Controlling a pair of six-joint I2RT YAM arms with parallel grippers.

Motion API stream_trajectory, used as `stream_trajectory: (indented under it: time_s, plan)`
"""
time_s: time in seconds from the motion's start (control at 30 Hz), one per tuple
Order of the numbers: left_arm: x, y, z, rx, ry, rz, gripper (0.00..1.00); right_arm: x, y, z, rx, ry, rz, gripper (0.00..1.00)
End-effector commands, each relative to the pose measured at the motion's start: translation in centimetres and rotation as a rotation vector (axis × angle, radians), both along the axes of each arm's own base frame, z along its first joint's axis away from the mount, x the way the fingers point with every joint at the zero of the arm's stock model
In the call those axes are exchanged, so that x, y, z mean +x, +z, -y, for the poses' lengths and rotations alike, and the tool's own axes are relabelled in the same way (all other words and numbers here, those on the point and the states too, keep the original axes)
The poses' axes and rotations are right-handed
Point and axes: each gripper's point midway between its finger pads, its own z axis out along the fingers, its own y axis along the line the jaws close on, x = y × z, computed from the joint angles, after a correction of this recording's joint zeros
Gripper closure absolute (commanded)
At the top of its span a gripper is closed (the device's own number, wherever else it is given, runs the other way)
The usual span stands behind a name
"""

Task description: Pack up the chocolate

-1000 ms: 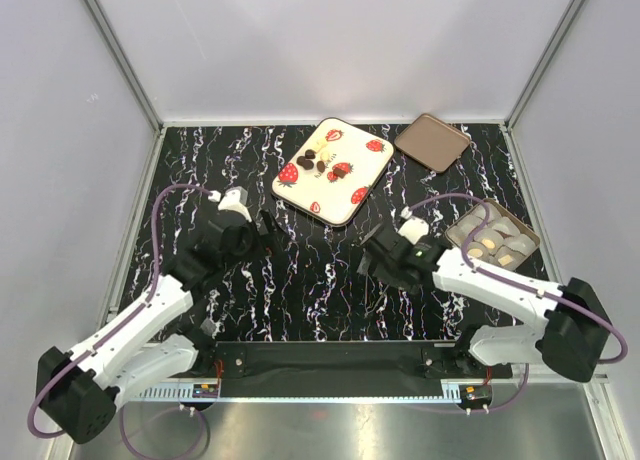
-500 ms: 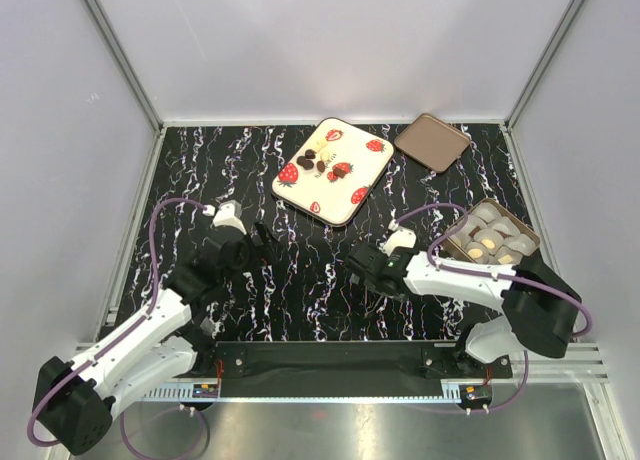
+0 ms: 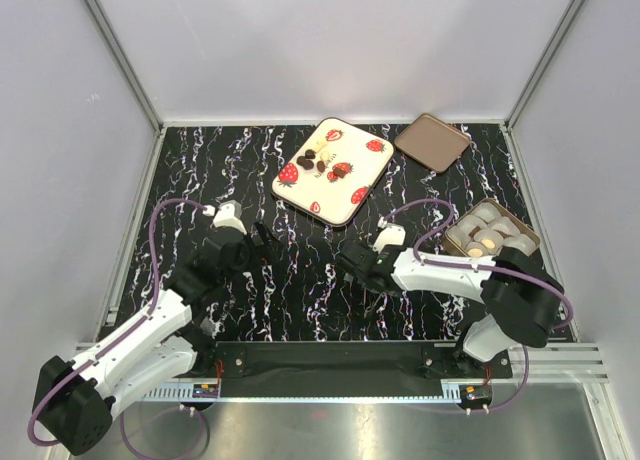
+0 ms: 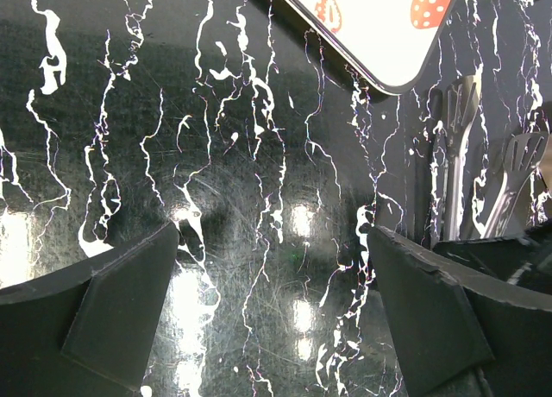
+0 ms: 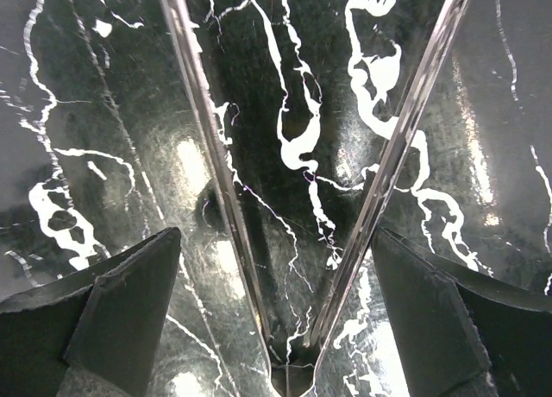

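Chocolate [image 3: 315,161] lies as a small cluster of dark brown pieces near the middle of a cream tray [image 3: 372,168] printed with red strawberries, at the far side of the table [image 3: 200,170]. Just right of that tray, apart from it, a brown rounded-square lid [image 3: 432,142] lies flat. Nearer and further right, close to the table's edge, stands an open box [image 3: 531,238] with pale rounds in its compartments, one of them tan. From above I cannot tell which of these are candies.

A pair of metal tongs [image 5: 210,155] lies on the table near its middle, well short of the tray. The right wrist view shows its two arms spreading in a V from the hinge. The right fingers [image 5: 121,302] stand wide apart, one on each side of the tongs and low over them, gripping nothing.

The left fingers [image 4: 112,302] are spread wide too and hold nothing, with bare marbled table between them. The tray's near corner and the tongs' heads show ahead of them to the right.
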Motion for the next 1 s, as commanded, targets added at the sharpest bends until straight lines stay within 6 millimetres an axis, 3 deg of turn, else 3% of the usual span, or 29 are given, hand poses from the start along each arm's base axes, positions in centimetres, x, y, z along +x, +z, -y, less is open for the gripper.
stream_trajectory:
  time_s: [0.0,0.6,0.97]
  plan:
    - [1.1,1.8,0.2,-0.026,0.019,0.074,0.01,0.6,0.3,-0.1,-0.026,-0.008,0.024,0.0]
    - [1.0,2.6,0.1,-0.042,0.022,0.085,0.01,1.0,-2.2,0.9,-0.035,-0.032,-0.029,0.01]
    - [1.2,3.5,0.3,-0.05,0.017,0.094,0.01,0.6,-3.4,1.5,-0.015,-0.003,-0.057,0.11]
